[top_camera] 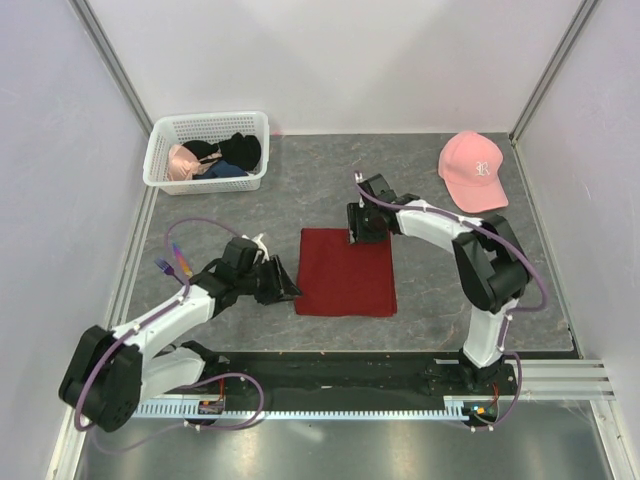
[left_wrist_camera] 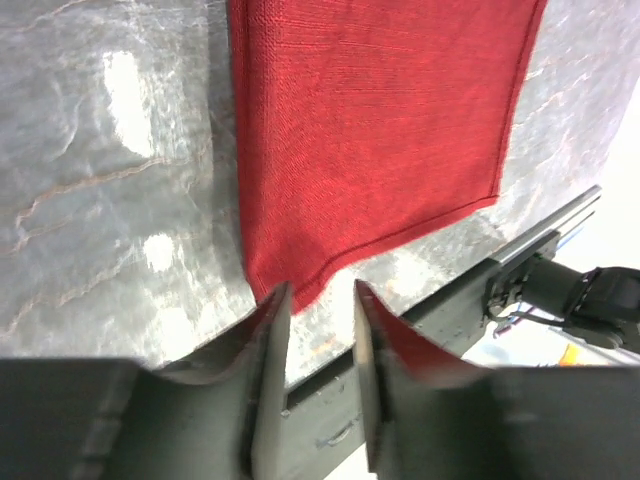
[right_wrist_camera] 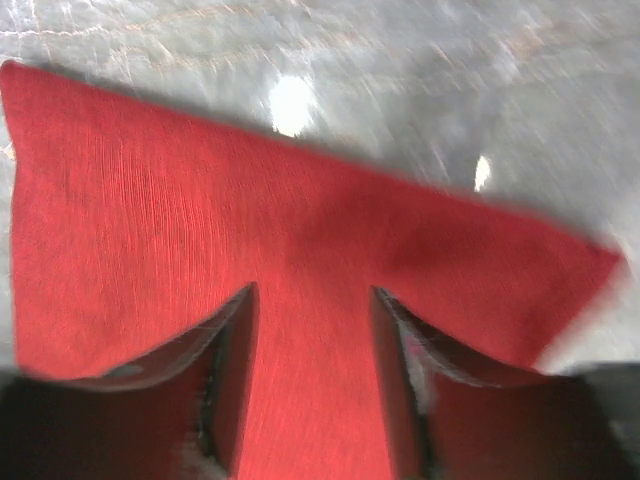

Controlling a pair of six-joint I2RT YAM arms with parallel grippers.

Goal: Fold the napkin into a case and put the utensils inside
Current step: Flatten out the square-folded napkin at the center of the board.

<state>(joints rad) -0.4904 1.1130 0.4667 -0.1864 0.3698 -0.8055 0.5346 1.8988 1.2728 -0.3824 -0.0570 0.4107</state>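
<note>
Lying flat on the grey stone-patterned worktop [top_camera: 440, 300], the plain dark red rectangular cloth napkin [top_camera: 346, 272] is not yet a case. My left pincer [left_wrist_camera: 318, 300] and right pincer [right_wrist_camera: 312, 295] are both released and empty. Utensils in view at the left of the table.

A grey stone-patterned table top [top_camera: 250, 200] is enclosed on the left, far and right sides by plain white panel walls [top_camera: 340, 60], joined at the far corners by aluminium frame posts [top_camera: 108, 55]. Bright white glare patches [left_wrist_camera: 128, 90] are reflected on its glossy surface.
</note>
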